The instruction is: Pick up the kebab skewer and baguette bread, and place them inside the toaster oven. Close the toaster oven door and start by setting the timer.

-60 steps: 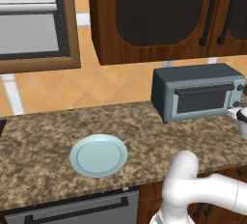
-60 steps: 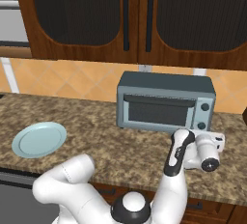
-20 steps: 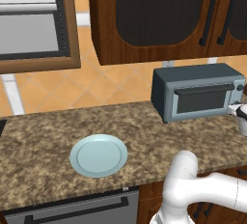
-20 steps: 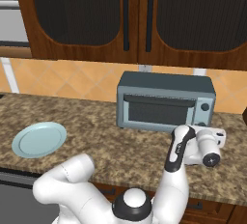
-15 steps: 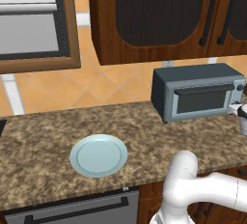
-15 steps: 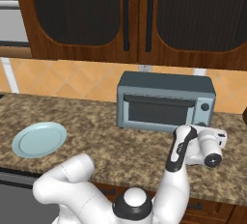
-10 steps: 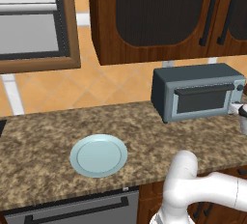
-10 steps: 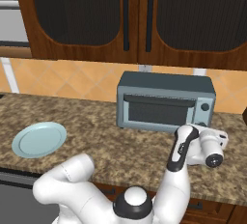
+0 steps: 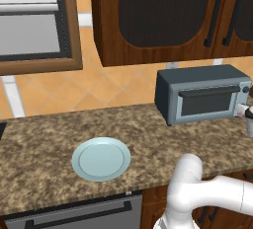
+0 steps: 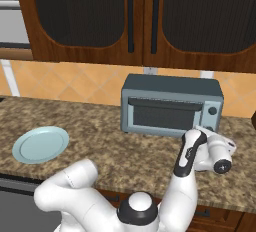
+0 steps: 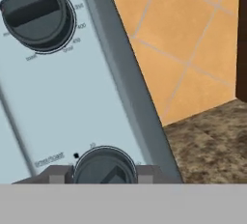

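Since three seconds ago my wrist has rolled a little at the toaster oven's (image 10: 170,107) right end, the round dark end of my hand shifting slightly up and right; the oven, the plate (image 9: 101,158) and the bench (image 9: 44,139) lie where they did. Over the last second I have barely shifted.

My jaws (image 11: 105,171) are narrowly parted and closed around the lower knob (image 11: 104,165) on the oven's control panel: one grey fingertip (image 11: 57,174) sits at the knob's left edge and the other at its right, both touching its rim. The knob is a dark round dial with a raised bar across it.

The upper knob (image 11: 37,16) sits untouched near the top of the hand view, with small dark numerals around its rim; I can make out what looks like 400 and 450, the rest is too blurred. Beside the lower knob there is a short printed word I cannot read.

The oven is blue-grey and boxy, standing on the speckled brown bench against the orange tiled wall, under dark wooden cabinets (image 10: 145,13). Its door (image 10: 162,115) is shut, dark glass under a dark bar handle. The pale blue plate lies bare, well apart to the left.
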